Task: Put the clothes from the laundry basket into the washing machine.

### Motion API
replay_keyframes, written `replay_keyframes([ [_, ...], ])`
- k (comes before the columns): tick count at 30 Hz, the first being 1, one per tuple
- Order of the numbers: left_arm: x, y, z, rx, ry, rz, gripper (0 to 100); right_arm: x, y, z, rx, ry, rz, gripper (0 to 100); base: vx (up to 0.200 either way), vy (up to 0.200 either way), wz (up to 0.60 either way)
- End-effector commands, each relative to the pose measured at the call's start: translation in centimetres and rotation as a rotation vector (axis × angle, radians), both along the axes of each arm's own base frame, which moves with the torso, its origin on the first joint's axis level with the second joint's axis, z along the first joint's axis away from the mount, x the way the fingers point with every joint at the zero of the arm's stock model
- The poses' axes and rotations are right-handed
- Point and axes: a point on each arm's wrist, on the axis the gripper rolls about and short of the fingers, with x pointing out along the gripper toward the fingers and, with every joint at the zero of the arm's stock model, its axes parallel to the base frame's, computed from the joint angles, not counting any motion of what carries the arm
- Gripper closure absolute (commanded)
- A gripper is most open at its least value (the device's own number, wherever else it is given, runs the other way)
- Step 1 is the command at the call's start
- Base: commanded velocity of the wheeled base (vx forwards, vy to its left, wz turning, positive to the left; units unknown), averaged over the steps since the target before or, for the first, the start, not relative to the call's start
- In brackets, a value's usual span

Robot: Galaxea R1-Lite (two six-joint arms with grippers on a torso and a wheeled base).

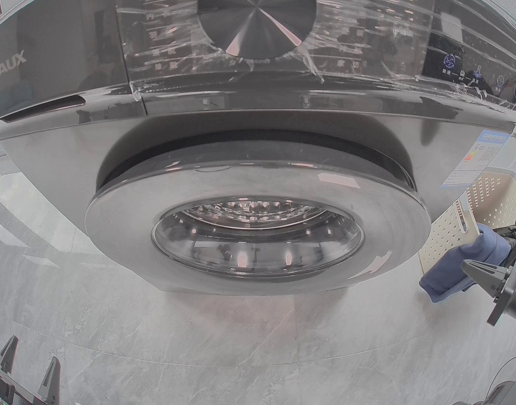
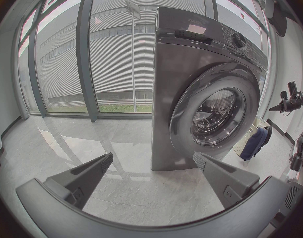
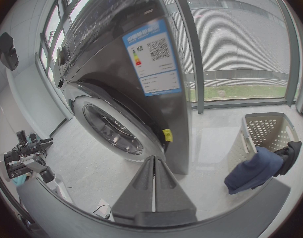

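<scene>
Two pieces hung over the laundry basket point(image 3: 270, 126) rim beside the washing machine point(image 1: 72, 158): blue garment point(image 3: 253, 171), dark garment point(image 3: 290, 154). Door point(image 1: 258, 220) shut. Left hand point(image 2: 152, 156) spread, right hand point(image 3: 154, 159) pressed together, both empty. Risks: shut door would block loading; a snagged pull could tip the basket.

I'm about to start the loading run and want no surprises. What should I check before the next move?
1. Grey washing machine's round glass door open: not ok, shut.
2. Blue garment accessible: ok, draped over the white perforated plastic laundry basket rim.
3. Left gripper free: ok, open, empty.
4. Right gripper ready to grasp: not ok, shut, empty.
5. More clothes inside basket: cannot tell.
</scene>
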Motion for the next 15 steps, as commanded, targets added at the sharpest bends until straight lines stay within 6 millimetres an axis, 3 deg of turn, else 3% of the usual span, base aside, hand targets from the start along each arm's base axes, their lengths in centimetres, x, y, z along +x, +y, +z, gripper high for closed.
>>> replay_keyframes([
  [1, 0.0, 0.0, -0.5, 0.0, 0.004, 0.0, 0, 2.8, 2.0, -0.6, -0.037, 0.102, 0.047, 100, 0.0, 0.0, 0.0],
  [10, 0.0, 0.0, -0.5, 0.002, 0.004, -0.001, 0, 2.1, 1.7, -0.4, 0.019, 0.098, 0.011, 100, 0.0, 0.0, 0.0],
  [11, 0.0, 0.0, -0.5, 0.002, 0.004, -0.001, 0, 2.0, 1.7, -0.3, 0.022, 0.095, 0.011, 0, 0.0, 0.0, 0.0],
  [15, 0.0, 0.0, -0.5, 0.002, 0.004, -0.001, 0, 2.2, 1.8, 0.2, 0.035, 0.088, 0.014, 0, 0.0, 0.0, 0.0],
])
